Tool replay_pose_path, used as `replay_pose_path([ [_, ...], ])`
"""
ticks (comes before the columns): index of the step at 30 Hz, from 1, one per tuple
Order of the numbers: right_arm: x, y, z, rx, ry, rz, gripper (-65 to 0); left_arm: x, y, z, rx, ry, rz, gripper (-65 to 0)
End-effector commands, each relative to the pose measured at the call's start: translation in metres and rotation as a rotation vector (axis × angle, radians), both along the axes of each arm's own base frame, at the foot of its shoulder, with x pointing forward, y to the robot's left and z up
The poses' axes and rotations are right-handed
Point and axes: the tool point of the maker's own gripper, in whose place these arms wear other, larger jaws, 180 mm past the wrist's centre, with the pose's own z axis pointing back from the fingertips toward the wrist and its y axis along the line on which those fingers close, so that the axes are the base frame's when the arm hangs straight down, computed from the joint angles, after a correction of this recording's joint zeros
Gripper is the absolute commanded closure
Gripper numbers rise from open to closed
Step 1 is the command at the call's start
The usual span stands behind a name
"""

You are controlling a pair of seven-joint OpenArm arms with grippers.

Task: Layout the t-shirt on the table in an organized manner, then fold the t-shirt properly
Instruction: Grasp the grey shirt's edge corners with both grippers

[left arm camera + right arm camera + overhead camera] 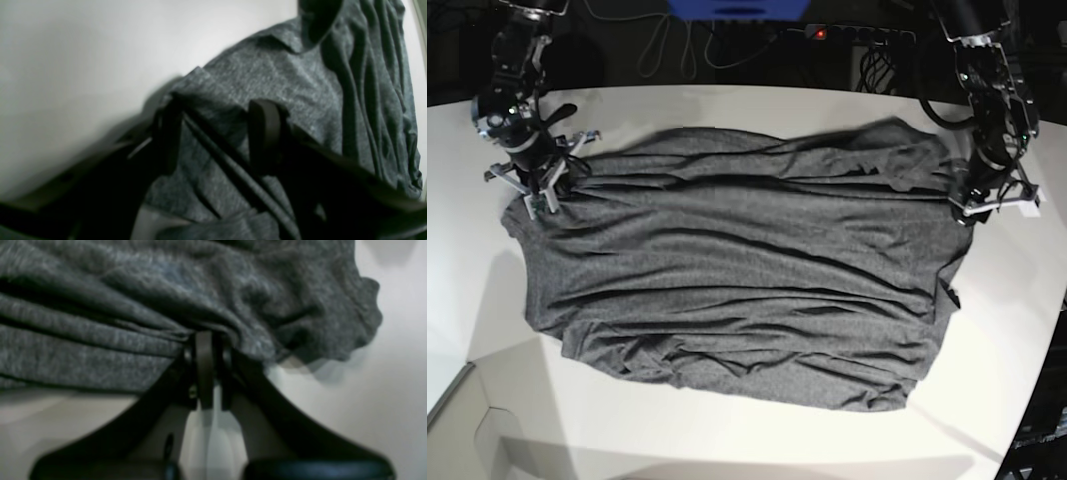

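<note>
The dark grey t-shirt (737, 270) lies spread wide across the white table (727, 440), wrinkled, with long creases running left to right. My right gripper (537, 195) is at the shirt's far left corner. In the right wrist view that gripper (205, 340) is shut on a bunched edge of the t-shirt (133, 306). My left gripper (972, 205) sits at the shirt's right edge. Its two dark fingers (265, 133) stand apart over the t-shirt (283, 76), and a folded hem runs between them.
Cables and a power strip (857, 32) lie behind the table's back edge. The table's curved edge (1037, 370) runs down the right side. Bare white tabletop (83, 66) shows beside the left gripper and along the front.
</note>
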Motion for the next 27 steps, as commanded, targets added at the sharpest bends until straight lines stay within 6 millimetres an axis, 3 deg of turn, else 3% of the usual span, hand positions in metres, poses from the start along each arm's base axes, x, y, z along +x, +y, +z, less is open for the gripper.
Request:
replay_pose_path([
  [1,-0.005,-0.006,0.001,-0.016,0.007,-0.005,-4.8,0.004,0.004,0.004,0.006,0.006,0.008,-32.2],
  [8,-0.031,-0.007,-0.01,-0.023,0.059,-0.005,-4.8,0.03,0.001,0.024,0.002,-0.064,0.002,-32.2],
  [15,-0.031,-0.012,0.017,-0.083,0.007,0.025,-4.8,0.05,-0.001,0.041,-0.004,-0.114,-0.003,-32.2],
  [19,-0.025,-0.012,0.033,-0.105,-0.037,0.036,-4.8,0.058,-0.01,0.071,0.017,-0.196,-0.024,-32.2],
  [23,-0.017,-0.007,0.053,-0.121,-0.094,0.045,-4.8,0.045,-0.023,0.096,0.055,-0.255,-0.052,-32.2],
  [27,-0.008,0.005,0.07,-0.109,-0.153,0.044,-4.8,0.023,-0.044,0.088,0.022,-0.238,-0.055,-32.2],
])
